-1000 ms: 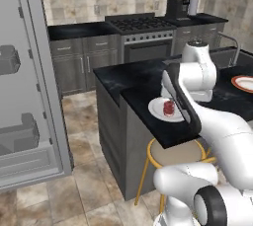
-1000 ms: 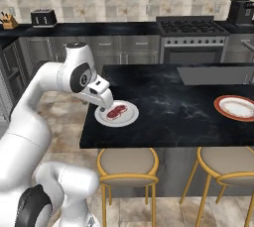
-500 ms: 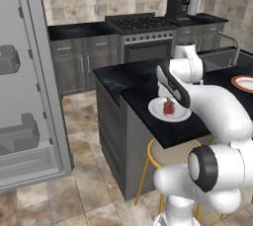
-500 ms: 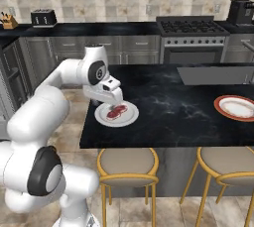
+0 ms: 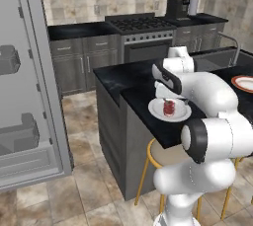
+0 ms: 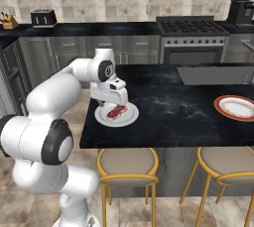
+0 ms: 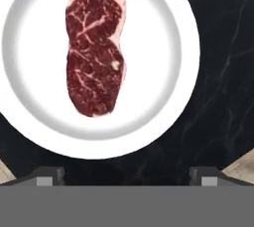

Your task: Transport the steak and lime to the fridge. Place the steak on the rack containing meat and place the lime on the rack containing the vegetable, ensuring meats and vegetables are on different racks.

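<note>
Gripper (image 7: 127, 174) wide open, empty, over steak (image 7: 94, 47) on white plate (image 7: 163, 97); prob. not touching.

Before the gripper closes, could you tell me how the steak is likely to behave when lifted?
The steak looks thin and raw, so it will probably sag. Its marbled surface may be slippery. Lying flat on the plate, it offers little edge for the open gripper.

The hand (image 6: 113, 103) has come down, seemingly closer over the steak (image 6: 116, 111) on its plate (image 6: 130, 117).
</note>
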Robot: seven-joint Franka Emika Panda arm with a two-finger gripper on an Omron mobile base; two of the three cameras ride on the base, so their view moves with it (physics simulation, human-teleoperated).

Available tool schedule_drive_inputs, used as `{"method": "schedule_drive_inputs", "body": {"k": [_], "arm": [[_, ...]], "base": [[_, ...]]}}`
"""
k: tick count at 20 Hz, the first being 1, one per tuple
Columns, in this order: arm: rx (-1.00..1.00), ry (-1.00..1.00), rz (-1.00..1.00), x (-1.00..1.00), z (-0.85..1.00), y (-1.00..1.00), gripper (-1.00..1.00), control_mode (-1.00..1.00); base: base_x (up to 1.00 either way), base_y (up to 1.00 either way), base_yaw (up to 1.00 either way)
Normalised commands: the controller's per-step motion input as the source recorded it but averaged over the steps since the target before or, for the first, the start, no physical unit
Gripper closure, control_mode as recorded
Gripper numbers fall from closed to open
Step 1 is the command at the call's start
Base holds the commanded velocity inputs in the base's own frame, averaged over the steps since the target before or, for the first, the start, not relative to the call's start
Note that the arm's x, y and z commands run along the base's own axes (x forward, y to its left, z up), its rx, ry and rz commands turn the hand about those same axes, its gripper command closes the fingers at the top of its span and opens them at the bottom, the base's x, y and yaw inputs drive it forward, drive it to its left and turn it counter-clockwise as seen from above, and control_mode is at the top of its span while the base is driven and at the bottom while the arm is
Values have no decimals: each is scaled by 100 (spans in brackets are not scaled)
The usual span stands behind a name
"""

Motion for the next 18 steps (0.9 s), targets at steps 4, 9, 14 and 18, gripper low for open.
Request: {"method": "schedule_drive_inputs", "body": {"k": [4,9,14,18], "arm": [[0,2,0,26,-30,0,-100,-100],[1,0,0,22,-33,0,-100,-100],[0,0,0,22,-25,-4,-100,-100],[0,0,0,29,-13,-12,-100,-100]], "base": [[0,0,0],[0,0,0],[0,0,0],[0,0,0]]}}
